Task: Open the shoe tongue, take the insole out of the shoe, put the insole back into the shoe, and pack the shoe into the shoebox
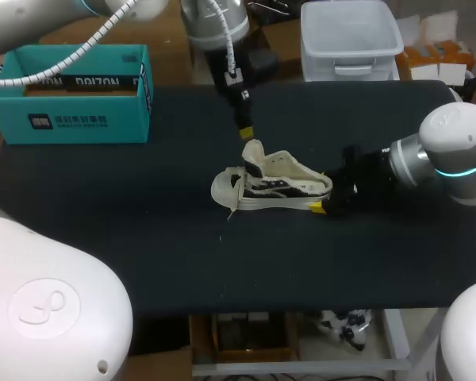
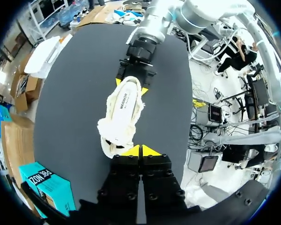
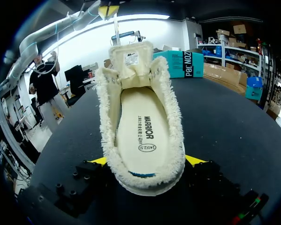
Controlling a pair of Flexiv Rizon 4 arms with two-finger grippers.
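A cream and black shoe (image 1: 274,184) stands on its sole mid-table, with its tongue (image 1: 253,151) lifted. My right gripper (image 1: 327,195) has the heel between its fingers, one yellow tip on each side of the shoe (image 3: 145,122). The insole (image 3: 139,136) lies flat inside. My left gripper (image 1: 247,132) hangs just above the tongue, and its tips (image 2: 140,151) are pressed together with nothing visible between them. The shoe (image 2: 124,110) stretches away ahead of them. The teal shoebox (image 1: 71,91) stands open at the back left.
The black tabletop (image 1: 119,230) spreads wide on the near side and to the left of the shoe. A white arm housing (image 1: 47,309) covers the near left corner. My right arm (image 1: 452,151) comes in over the table's right edge.
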